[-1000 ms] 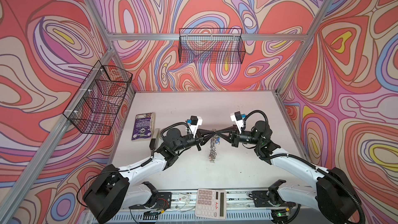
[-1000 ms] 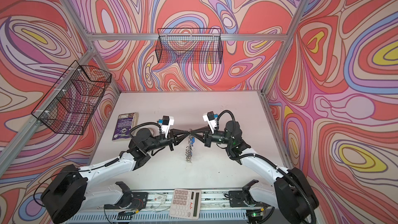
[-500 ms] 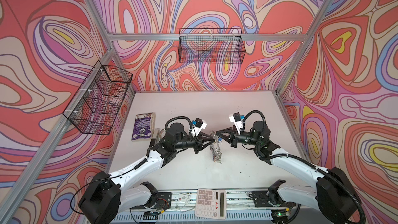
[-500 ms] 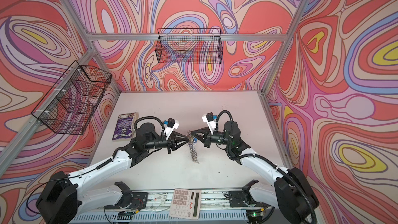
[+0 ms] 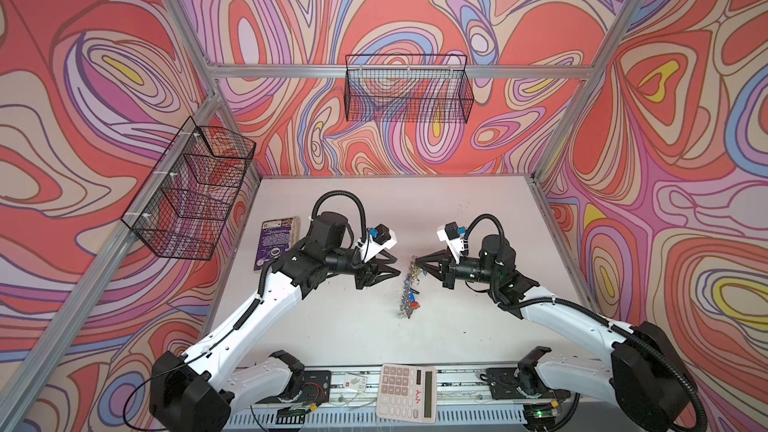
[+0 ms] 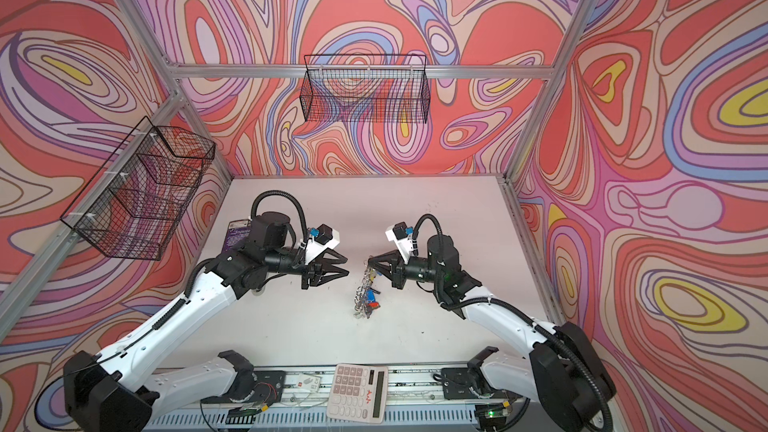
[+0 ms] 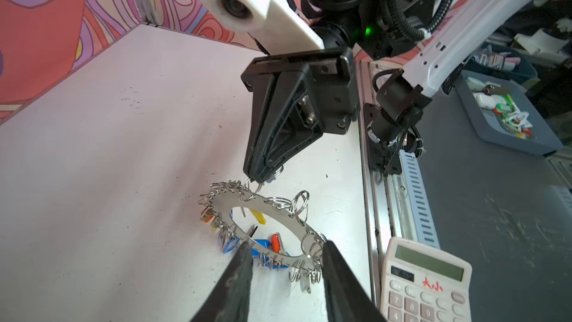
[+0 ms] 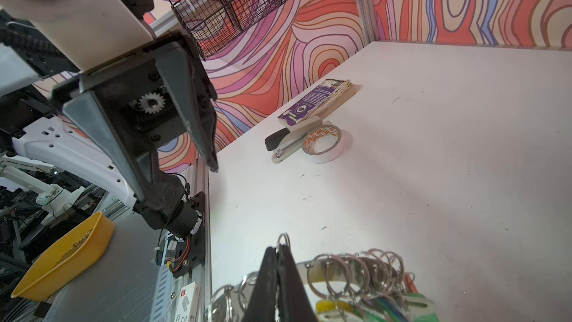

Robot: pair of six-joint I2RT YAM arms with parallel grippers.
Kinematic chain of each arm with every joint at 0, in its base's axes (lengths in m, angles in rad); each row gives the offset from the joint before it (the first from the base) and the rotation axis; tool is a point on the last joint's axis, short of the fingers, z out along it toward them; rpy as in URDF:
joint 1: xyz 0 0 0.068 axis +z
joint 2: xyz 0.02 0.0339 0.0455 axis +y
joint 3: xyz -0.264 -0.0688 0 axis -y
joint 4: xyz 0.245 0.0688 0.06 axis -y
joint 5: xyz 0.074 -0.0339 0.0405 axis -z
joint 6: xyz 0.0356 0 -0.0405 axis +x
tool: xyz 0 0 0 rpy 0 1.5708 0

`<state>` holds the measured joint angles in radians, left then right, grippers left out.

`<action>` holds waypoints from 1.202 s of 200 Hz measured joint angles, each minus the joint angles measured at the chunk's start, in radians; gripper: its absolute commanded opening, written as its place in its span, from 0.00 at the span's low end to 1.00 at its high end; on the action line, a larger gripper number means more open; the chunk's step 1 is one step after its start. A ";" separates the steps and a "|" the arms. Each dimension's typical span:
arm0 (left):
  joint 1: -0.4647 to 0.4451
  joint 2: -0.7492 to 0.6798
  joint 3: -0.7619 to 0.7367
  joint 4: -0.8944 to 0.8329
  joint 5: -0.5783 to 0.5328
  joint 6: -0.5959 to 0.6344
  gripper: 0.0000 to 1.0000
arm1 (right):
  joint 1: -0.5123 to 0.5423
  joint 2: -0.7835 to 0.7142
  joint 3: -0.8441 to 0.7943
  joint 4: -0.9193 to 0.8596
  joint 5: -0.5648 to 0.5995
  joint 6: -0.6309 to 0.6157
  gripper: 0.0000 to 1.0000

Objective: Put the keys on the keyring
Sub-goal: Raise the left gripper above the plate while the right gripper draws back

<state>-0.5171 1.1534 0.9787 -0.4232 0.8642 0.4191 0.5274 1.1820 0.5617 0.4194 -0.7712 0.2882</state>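
The keyring (image 7: 272, 210), a flat grey metal disc with small split rings round its rim, hangs tilted from my right gripper (image 7: 260, 179). That gripper is shut on one split ring at the disc's upper edge (image 8: 280, 250). Keys with blue, red and yellow tags (image 7: 275, 243) dangle under the disc. In both top views the keyring (image 5: 409, 288) (image 6: 365, 292) hangs below the right gripper (image 5: 417, 260) (image 6: 368, 261). My left gripper (image 5: 395, 267) (image 6: 347, 267) is open and empty, a short way left of the keyring. In the left wrist view its fingertips frame the disc's near edge (image 7: 286, 247) without touching it.
A calculator (image 5: 407, 392) lies at the front edge on the rail. A tape roll (image 8: 323, 147), a stapler (image 8: 284, 147) and a purple pack (image 5: 276, 243) sit at the table's left side. Wire baskets (image 5: 191, 189) (image 5: 409, 93) hang on the walls.
My left gripper has opened and drawn back to the left, off the keyring. The keyring now hangs from the right gripper alone and has swung down, more tilted.
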 measured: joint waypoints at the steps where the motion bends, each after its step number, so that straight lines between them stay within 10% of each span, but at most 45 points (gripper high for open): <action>1: 0.000 0.003 0.001 -0.004 0.000 0.012 0.42 | 0.000 0.000 0.000 0.000 0.000 0.000 0.00; 122: 0.000 0.310 0.280 -0.241 -0.026 0.421 0.39 | 0.043 0.006 0.000 -0.030 0.030 -0.015 0.00; 240: -0.026 0.385 0.285 -0.294 0.008 0.451 0.37 | 0.043 0.007 -0.002 0.003 0.045 -0.013 0.00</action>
<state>-0.5426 1.5383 1.2640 -0.7170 0.8726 0.8703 0.5709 1.1893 0.5602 0.4229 -0.7258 0.2749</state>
